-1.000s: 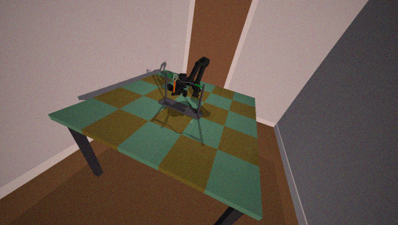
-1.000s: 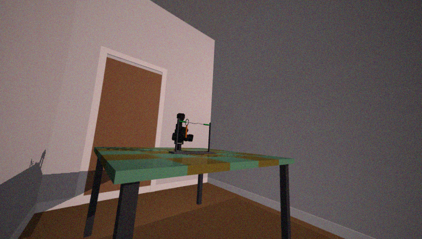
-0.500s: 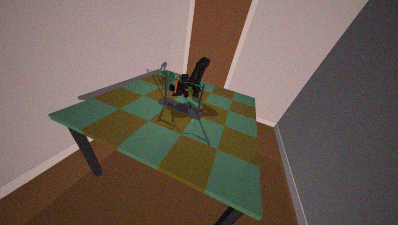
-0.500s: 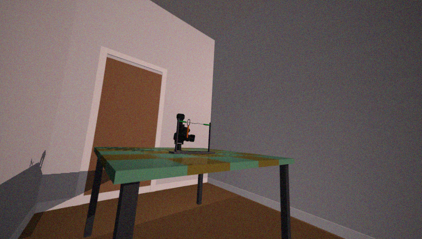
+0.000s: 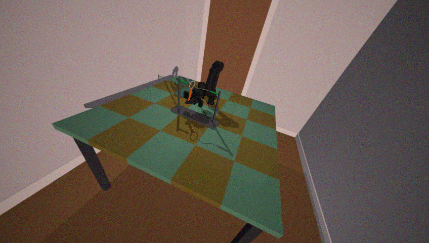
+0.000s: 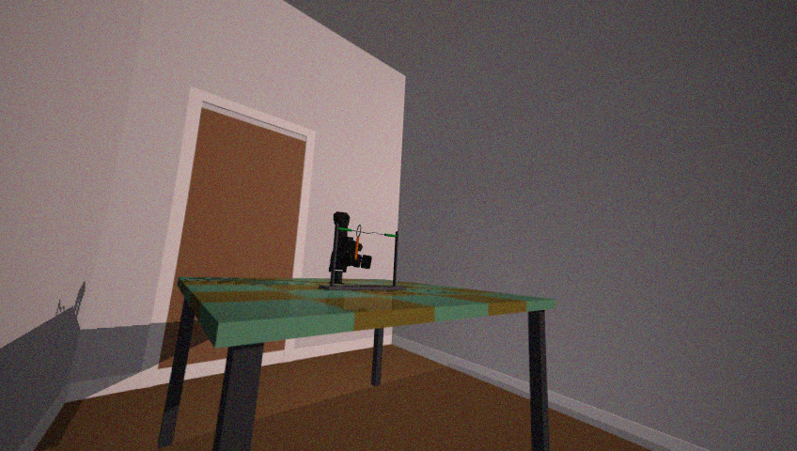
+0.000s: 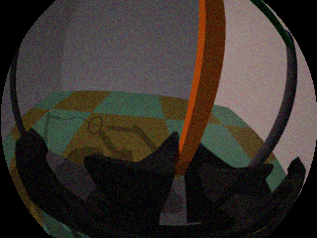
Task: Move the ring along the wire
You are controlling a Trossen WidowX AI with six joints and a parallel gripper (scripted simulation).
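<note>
The ring (image 5: 189,85) (image 6: 359,225) is upright around the grey wire (image 5: 202,89) (image 6: 371,233), just inward of the left green part (image 5: 183,81) (image 6: 345,228). I cannot tell whether ring and wire touch. The orange handle (image 5: 190,94) (image 6: 357,245) (image 7: 208,74) points down from the ring, slightly tilted. My gripper (image 5: 188,100) (image 6: 356,256) (image 7: 180,137) is shut on the handle's lower end, below the wire. The other green part (image 5: 214,92) (image 6: 390,235) is by the right post (image 5: 216,108) (image 6: 395,262). The ring is out of the wrist view.
The left post (image 5: 179,96) (image 6: 335,256) stands close beside the gripper. Both posts rise from a dark base plate (image 5: 214,124) on the checkered table (image 5: 156,150) (image 6: 279,329). The arm (image 5: 213,78) (image 6: 341,220) is behind the wire in the top and exterior views.
</note>
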